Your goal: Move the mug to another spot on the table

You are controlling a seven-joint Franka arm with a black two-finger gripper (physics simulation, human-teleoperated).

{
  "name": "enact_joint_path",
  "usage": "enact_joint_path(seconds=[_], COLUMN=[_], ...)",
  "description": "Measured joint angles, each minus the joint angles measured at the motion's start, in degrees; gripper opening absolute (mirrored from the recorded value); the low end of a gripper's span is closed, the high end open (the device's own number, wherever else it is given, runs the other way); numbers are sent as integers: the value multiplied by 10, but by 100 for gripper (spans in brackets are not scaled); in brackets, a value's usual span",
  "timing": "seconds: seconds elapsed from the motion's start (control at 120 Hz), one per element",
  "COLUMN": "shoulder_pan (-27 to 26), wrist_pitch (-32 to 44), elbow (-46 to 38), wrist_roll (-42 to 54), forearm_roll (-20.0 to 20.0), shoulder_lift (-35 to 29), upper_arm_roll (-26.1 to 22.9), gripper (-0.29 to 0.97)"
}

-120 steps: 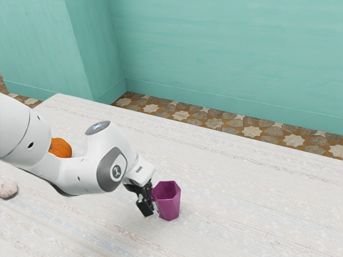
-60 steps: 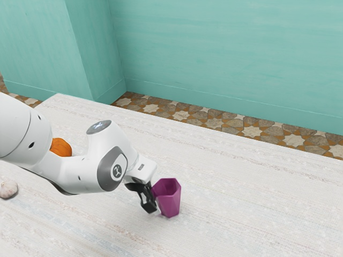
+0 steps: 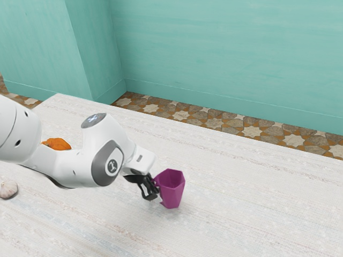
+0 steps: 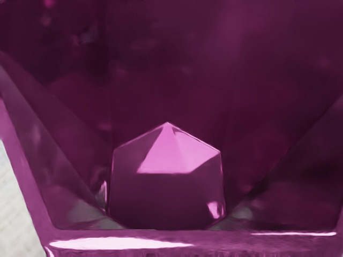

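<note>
Tool [image 3: 152,188] looks clenched on the mug [image 3: 172,188], pinching its handle on the side facing the arm [image 3: 80,166]. So heads up, you've only got a handle grip on a glossy, faceted purple cup. The wrist view stares straight down inside the mug [image 4: 166,176], hexagonal bottom and all, which fits the fingers being outside the rim.

The mug is over the near-middle part of the bench [image 3: 257,182] and looks a bit tipped rather than dead upright. Honestly I can't tell whether its base is touching the bench or hanging just off it.

That's where I'd worry. A handle pinch like this lets the mug pivot between the fingers, so a quick move could swing it or slide it right out. If the base is dragging, the rough grain of the bench could snag it and lever it out of your grip. If you let go while it's tilted, I'd bet it topples and rolls.

Further back, an orange lump [image 3: 56,143] and a pale bulb [image 3: 7,188] sit at the exterior view's left by the arm, well apart from the mug. Pull back that way and the arm could clip them.

Past that, the bench's far edge drops to the tiled floor [image 3: 241,126], so don't overshoot.
</note>
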Motion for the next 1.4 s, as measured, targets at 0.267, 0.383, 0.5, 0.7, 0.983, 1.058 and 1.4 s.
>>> enact_joint_path(seconds=[0.267, 0.383, 0.5, 0.7, 0.983, 1.058, 1.4], shoulder_pan=[17, 32, 129, 189, 120, 93, 112], wrist_pitch=[38, 42, 31, 11, 10, 11, 10], elbow=[-13, -15, -15, -15, 2, 2, -1], wrist_roll=[2, 26, 84, 186, 291, 320, 446], forearm_roll=[55, 49, -52, -131, -186, -224, -340], shoulder_lift=[-41, -59, -62, -38, 4, 10, 21], upper_arm_roll=[-2, 22, 51, 68, 63, 62, 63], gripper=[0, -4, -5, -7, -8, -9, -10])
